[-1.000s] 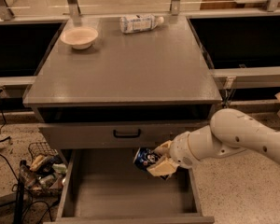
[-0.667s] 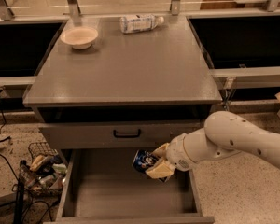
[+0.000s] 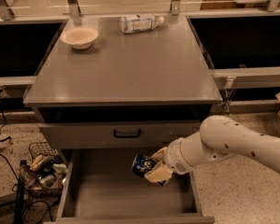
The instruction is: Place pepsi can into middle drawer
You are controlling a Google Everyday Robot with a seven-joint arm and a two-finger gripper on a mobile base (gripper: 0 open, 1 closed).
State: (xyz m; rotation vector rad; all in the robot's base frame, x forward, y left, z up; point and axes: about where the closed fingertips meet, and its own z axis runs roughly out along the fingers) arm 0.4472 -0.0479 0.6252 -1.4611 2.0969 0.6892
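The robot's arm (image 3: 242,141) is a thick, smooth tube of off-white plastic with a rounded, bulging elbow (image 3: 219,129). A few small dark dots, perhaps screw holes, speckle the shell. Toward its end the arm narrows into a shorter white wrist (image 3: 179,157), where a thin grey seam rings the casing. The gripper (image 3: 151,167) sits at the arm's far end, low in the middle of the view. Its two fingers (image 3: 157,173) are blocky and pale yellow-cream, duller than the white shell. No cables show on it.
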